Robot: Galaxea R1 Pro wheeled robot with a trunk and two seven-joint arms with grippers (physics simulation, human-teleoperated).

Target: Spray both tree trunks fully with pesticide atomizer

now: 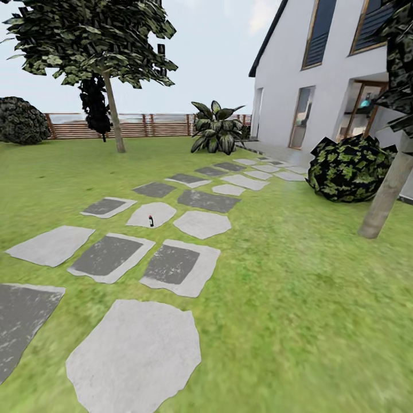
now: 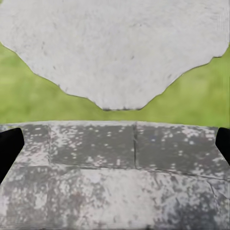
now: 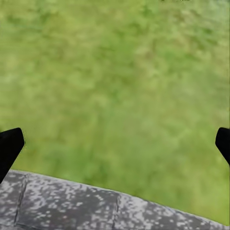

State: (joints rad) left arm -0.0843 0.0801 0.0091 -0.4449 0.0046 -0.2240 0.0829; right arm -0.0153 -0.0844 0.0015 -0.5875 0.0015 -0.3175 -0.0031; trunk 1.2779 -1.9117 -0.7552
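The pesticide atomizer (image 1: 151,221) stands upright on a pale stepping stone (image 1: 152,214) partway up the garden path, small and dark against the grey, well ahead of the robot. Around it the stones run in a loose line across the lawn (image 1: 298,298), from a broad pale slab (image 1: 135,355) at the near edge up toward the white house (image 1: 321,74) on the right.

One tree (image 1: 92,40) rises on the far left, its slim pale trunk (image 1: 113,117) leaning a little in front of the brown slat fence (image 1: 143,125). A darker, all-black tree (image 1: 94,106) stands just beside it. The second pale trunk (image 1: 390,189) slants up at the right edge, with a round mottled bush (image 1: 347,169) close on its left. A broad-leaved palm-like plant (image 1: 215,129) sits between the fence and the house, near the top of the path.

From the left wrist camera, the left end effector (image 2: 115,146) hangs open above the path, its two dark fingertips (image 2: 8,146) spread far apart at the edges of the picture, with nothing between them but a pale stone, a strip of grass and a speckled grey slab. The right end effector (image 3: 115,146) is likewise spread wide and empty, over blurry green grass, with a speckled grey slab (image 3: 67,206) along one side of the picture.
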